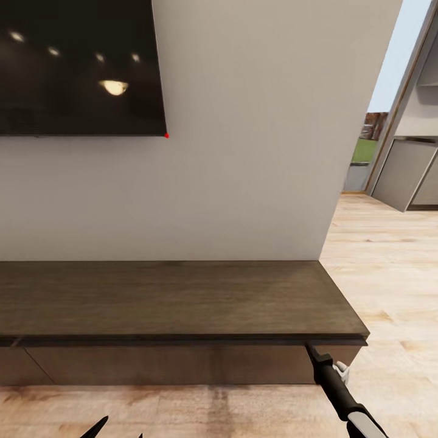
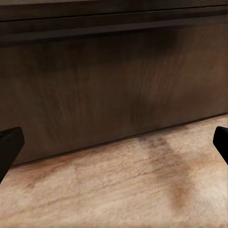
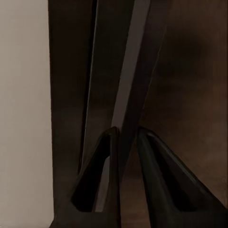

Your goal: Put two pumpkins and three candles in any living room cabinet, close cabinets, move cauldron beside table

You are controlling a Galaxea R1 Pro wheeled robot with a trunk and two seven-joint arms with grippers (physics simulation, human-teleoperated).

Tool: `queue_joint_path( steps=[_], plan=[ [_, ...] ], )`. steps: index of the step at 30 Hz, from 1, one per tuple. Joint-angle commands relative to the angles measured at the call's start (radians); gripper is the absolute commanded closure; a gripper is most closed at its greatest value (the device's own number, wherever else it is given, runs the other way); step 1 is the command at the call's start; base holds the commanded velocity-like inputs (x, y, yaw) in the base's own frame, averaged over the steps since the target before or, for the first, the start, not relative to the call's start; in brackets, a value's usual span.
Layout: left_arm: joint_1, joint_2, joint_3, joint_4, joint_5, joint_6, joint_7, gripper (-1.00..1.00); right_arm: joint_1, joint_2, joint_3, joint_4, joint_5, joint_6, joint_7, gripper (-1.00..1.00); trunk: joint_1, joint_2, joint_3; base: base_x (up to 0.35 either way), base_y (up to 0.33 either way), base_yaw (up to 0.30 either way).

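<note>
Cabinet (image 1: 176,298): long, low, dark-brown unit under wall TV (image 1: 79,67); long axis runs across head view; front appears shut.
Right jaws (image 1: 311,348): nearly together astride the thin black top edge (image 3: 127,95) at cabinet's right end, w/ edge running lengthwise between the 2 fingers; real grip can't be confirmed.
Left jaws (image 2: 114,145): wide apart, low, facing front panel (image 2: 114,80) near floor (image 2: 123,190), holding nothing.
Right arm nearer the edge; likely pull outward.

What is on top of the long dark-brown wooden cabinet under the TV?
Nothing rests on the long dark-brown wooden cabinet; its visible top is bare. The right gripper meets its thin front edge near the right end. The interior is hidden behind the front.
</note>
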Motion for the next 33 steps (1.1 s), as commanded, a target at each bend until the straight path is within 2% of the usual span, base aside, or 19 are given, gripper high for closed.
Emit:
queue_joint_path(
  steps=[1, 22, 33],
  plan=[
    [0.0, 0.0, 0.001, 0.0, 0.007, 0.0, -0.005, -1.0, -0.001, 0.0, 0.001, -0.006, -0.019, 0.018, 0.045, 1.0, 0.0, 0.0, -0.001, 0.0, 0.0, 0.0],
    [0.0, 0.001, -0.001, 0.0, 0.007, 0.0, -0.006, -1.0, -0.001, 0.0, 0.001, -0.006, -0.019, 0.018, 0.045, 1.0, 0.0, 0.0, -0.001, -0.001, 0.0, 0.0],
    [0.0, 0.001, -0.003, 0.0, 0.007, 0.0, -0.006, -1.0, -0.001, 0.001, 0.001, -0.006, -0.019, 0.018, 0.044, 1.0, 0.0, 0.0, -0.001, -0.302, 0.0, 0.0]
  ],
)
